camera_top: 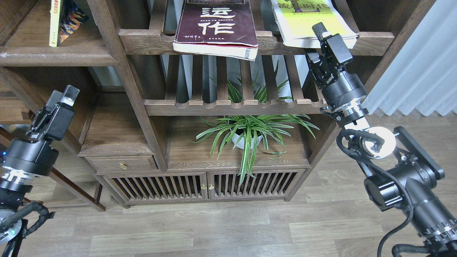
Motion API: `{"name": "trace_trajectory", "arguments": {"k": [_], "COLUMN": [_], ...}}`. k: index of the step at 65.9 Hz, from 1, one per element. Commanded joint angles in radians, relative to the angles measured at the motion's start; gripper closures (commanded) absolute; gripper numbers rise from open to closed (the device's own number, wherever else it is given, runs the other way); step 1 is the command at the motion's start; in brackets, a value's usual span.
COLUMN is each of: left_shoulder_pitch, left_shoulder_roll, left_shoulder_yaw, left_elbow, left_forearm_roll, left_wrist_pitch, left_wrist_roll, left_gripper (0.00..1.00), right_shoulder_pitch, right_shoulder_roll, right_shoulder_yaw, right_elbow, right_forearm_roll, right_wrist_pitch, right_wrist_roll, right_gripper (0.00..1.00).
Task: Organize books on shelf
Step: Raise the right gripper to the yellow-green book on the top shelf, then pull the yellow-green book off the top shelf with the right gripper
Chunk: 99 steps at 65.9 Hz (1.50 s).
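The left arm enters at eight o'clock, its wrist angled toward one o'clock; the left gripper (63, 98) is seen side-on, so its fingers cannot be told apart. The right arm rises from five o'clock toward eleven; the right gripper (322, 37) has its fingers parted.

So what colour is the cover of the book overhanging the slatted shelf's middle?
Maroon book, with big white Chinese characters; head view.
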Motion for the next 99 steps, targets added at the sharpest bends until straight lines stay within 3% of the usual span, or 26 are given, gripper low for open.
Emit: {"name": "trace_trajectory", "arguments": {"k": [1, 19, 27, 35, 42, 77, 82, 99], "left_shoulder_pitch": [0.000, 0.002, 0.002, 0.002, 0.003, 0.011, 0.014, 0.035], "left_shoulder_roll": [0.000, 0.002, 0.002, 0.002, -0.004, -0.043, -0.043, -0.095], "left_shoulder_yaw": [-0.001, -0.010, -0.015, -0.016, -0.015, 0.064, 0.084, 0.150], "left_elbow": [-0.001, -0.004, -0.004, -0.004, -0.003, 0.013, 0.013, 0.014], "left_forearm_roll": [0.000, 0.000, 0.000, 0.000, -0.011, -0.101, -0.114, -0.117], "left_wrist_pitch": [0.000, 0.000, 0.000, 0.000, 0.000, 0.000, 0.000, 0.000], "left_wrist_roll": [0.000, 0.000, 0.000, 0.000, 0.000, 0.003, 0.001, 0.003], "left_gripper": [0.13, 0.13, 0.13, 0.13, 0.12, 0.06, 0.01, 0.00], "right_shoulder_pitch": [-0.002, -0.002, -0.011, -0.037, -0.110, -0.425, -0.472, -0.663], "right_shoulder_roll": [0.028, 0.051, 0.063, 0.071, 0.057, 0.053, 0.053, 0.045], "right_shoulder_yaw": [0.038, 0.050, 0.053, 0.061, 0.089, 0.156, 0.152, 0.141], "right_elbow": [-0.004, -0.038, -0.042, -0.036, -0.009, 0.180, 0.201, 0.251], "right_forearm_roll": [0.000, -0.001, 0.002, 0.006, 0.019, 0.037, 0.037, 0.034], "right_wrist_pitch": [0.004, 0.000, 0.033, 0.119, 0.186, 0.186, 0.186, 0.186], "right_wrist_roll": [0.003, 0.003, 0.005, 0.002, 0.000, -0.004, -0.004, -0.007], "right_gripper": [0.57, 0.71, 0.93, 0.99, 1.00, 1.00, 1.00, 1.00]}}
